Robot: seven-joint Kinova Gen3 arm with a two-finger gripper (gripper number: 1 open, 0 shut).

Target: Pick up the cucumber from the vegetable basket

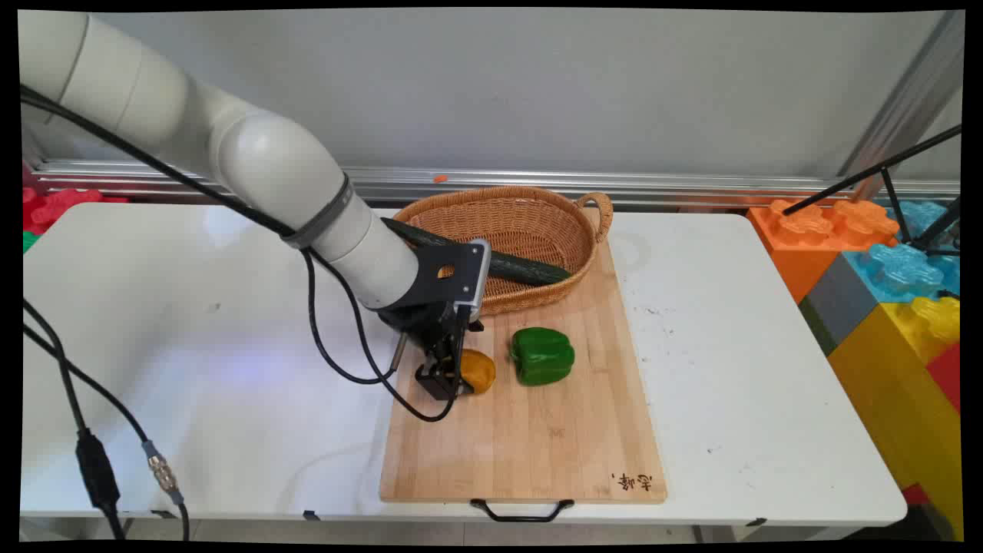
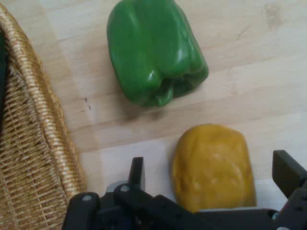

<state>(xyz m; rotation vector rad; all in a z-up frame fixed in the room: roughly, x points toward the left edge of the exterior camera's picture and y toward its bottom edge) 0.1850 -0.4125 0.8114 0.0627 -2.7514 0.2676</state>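
Hand view shows the gripper (image 2: 211,177) spread wide, fingers either side of the yellow fruit (image 2: 213,165) on the cutting board (image 2: 268,72), not touching. Looks smooth, rounded, likely slippery; best pinched across its middle. Green pepper (image 2: 156,50) lies just beyond.

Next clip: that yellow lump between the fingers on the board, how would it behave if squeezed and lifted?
The yellow lump looks rounded and dimpled, so it may roll or shift on the board if nudged. Its matte skin suggests fair grip, not slippery. The open tool straddles it, with gaps on both sides; the lump seems compact, probably light, though its firmness cannot be judged.
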